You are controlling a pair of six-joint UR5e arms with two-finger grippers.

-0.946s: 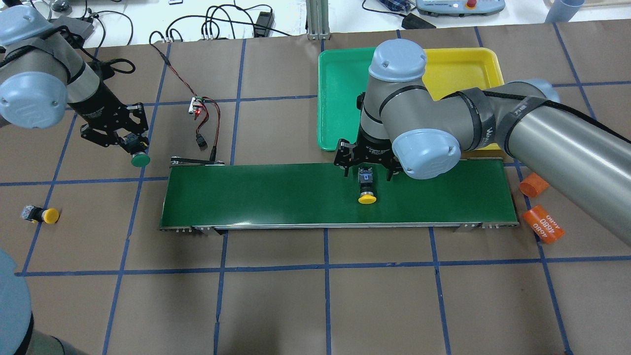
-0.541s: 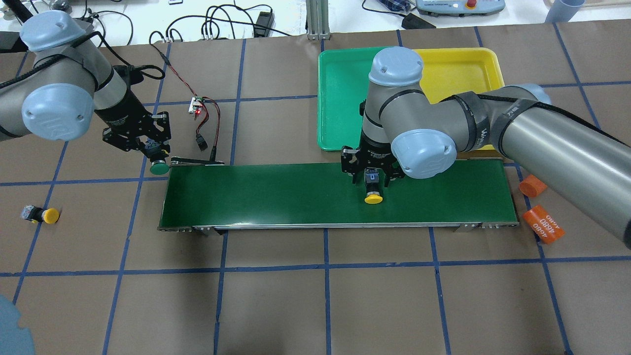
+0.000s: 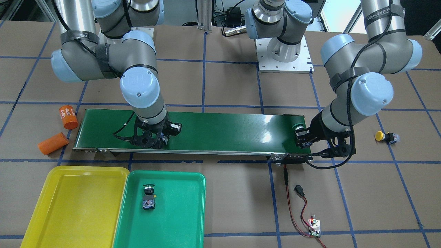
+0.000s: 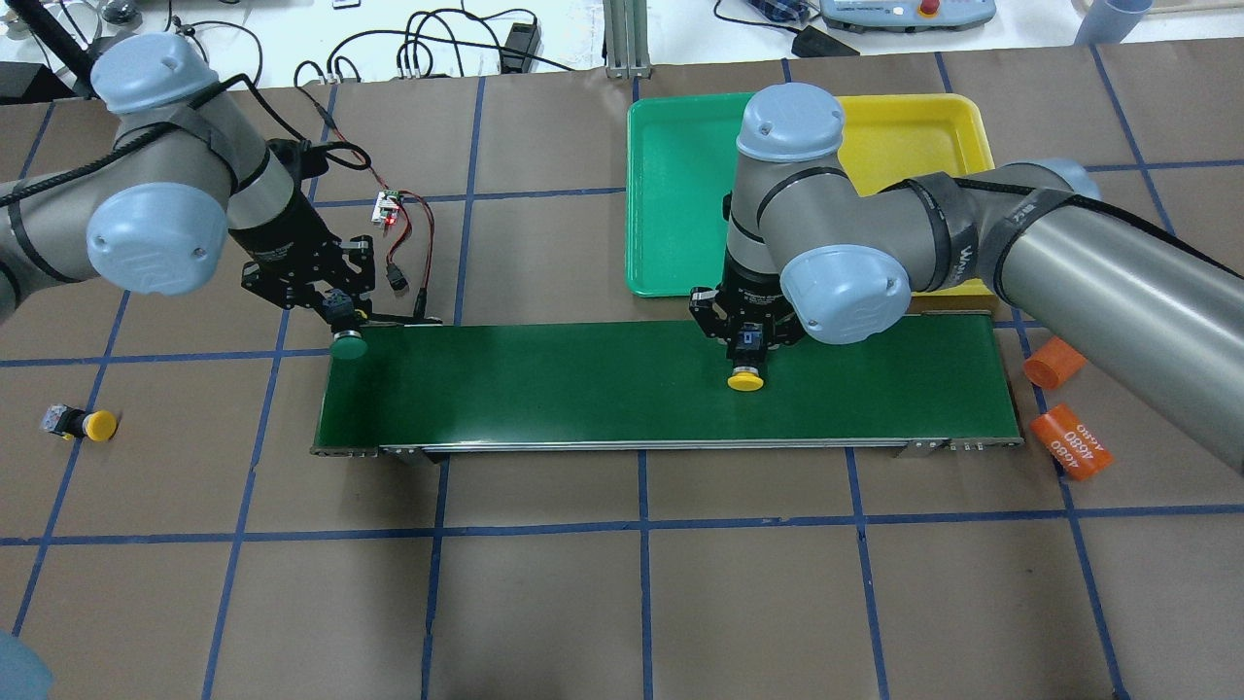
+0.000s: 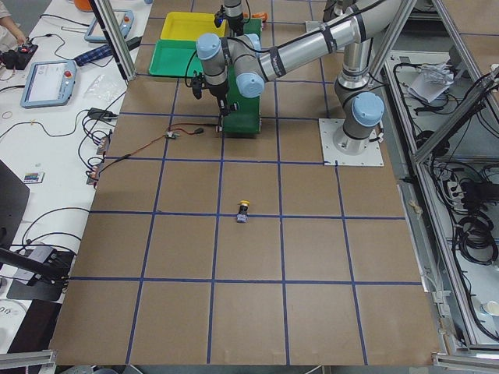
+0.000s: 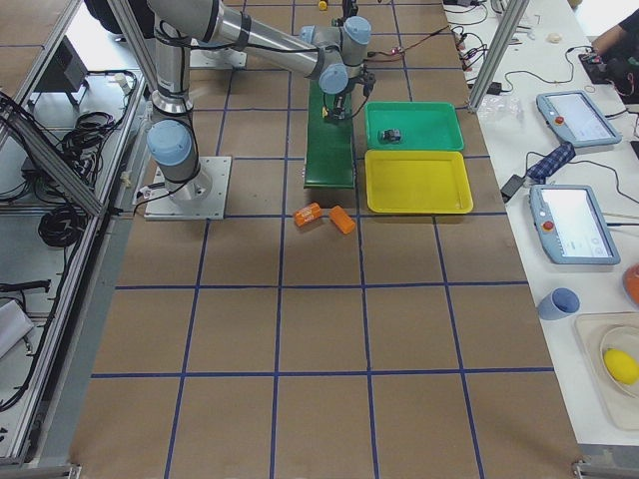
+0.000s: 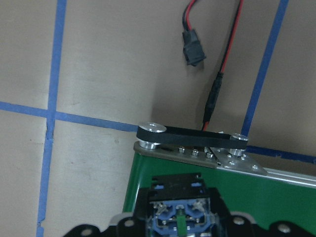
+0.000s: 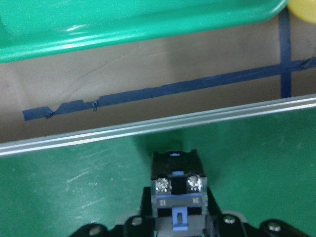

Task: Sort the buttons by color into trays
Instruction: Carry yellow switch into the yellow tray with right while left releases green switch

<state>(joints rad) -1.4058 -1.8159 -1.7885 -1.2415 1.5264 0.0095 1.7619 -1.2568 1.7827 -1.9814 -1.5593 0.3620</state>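
**A:** So, what has the left pincer (image 4: 338, 313) got?

**B:** It is clamped on a green button (image 4: 348, 343), cap toward the robot, at the left end of the belt (image 4: 544, 389).

**A:** And the right pincer (image 4: 746, 340)?

**B:** Drawn in narrow on the body of a yellow button (image 4: 745, 381), over the belt's right half (its wrist view shows the body squarely between the fingers). Whether that button rests on the belt or hangs just above it, I can't quite tell.

**A:** Where are the other two?

**B:** A second green button (image 3: 149, 197) lies in the green tray (image 3: 186, 213). A loose yellow button (image 4: 86, 425) lies on its side on the surface (image 4: 544, 603), well apart from the belt, off its left end.

**A:** And the trays?

**B:** The green tray and the yellow tray (image 3: 75, 206) sit side by side, edges touching. They are just beyond the belt's far side from the robot, with the yellow one further to the robot's right.
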